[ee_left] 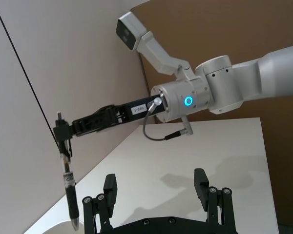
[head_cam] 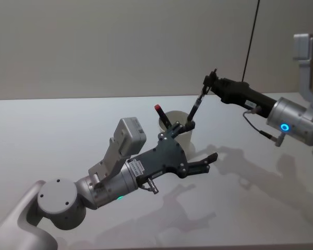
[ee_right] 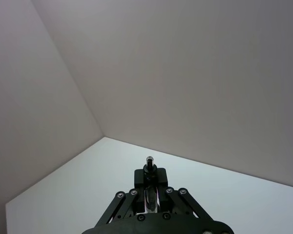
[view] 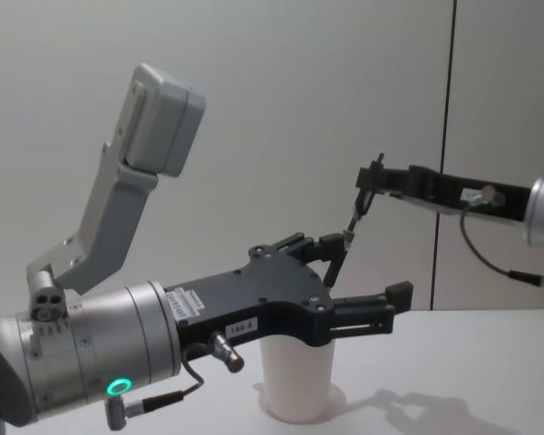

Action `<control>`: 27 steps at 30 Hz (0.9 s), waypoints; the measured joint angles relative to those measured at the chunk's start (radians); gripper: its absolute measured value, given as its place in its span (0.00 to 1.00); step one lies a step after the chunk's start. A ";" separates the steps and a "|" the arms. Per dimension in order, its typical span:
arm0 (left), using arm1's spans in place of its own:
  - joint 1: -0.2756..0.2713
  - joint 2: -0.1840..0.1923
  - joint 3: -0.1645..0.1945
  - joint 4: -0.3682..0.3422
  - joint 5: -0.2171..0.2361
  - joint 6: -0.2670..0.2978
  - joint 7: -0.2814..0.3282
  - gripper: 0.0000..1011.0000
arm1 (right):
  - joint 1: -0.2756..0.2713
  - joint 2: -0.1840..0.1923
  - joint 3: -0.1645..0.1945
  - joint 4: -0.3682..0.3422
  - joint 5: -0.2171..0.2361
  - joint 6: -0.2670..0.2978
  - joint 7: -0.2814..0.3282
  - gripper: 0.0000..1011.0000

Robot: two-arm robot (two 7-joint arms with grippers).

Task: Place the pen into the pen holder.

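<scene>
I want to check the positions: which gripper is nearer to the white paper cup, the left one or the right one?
Left. The left gripper, open, sits right beside the pen holder, in front of it. The right gripper holds the pen higher up, its lower tip above the rim.

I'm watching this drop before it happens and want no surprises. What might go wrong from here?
The right gripper holds the pen only by its top end, hanging slanted, so it may swing or slip. Its tip sits near the pen holder rim and might catch there. The open left gripper hovers close beside the cup and might knock it or the pen.
</scene>
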 joint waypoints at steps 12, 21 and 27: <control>0.000 0.000 0.000 0.000 0.000 0.000 0.000 0.99 | 0.073 -0.038 -0.041 0.144 -0.034 -0.072 -0.017 0.14; 0.000 0.000 0.000 0.000 0.000 0.000 0.000 0.99 | 0.100 -0.054 -0.069 0.197 -0.069 -0.099 -0.031 0.14; 0.000 0.000 0.000 0.000 0.000 0.000 0.000 0.99 | 0.110 -0.062 -0.085 0.219 -0.084 -0.113 -0.041 0.28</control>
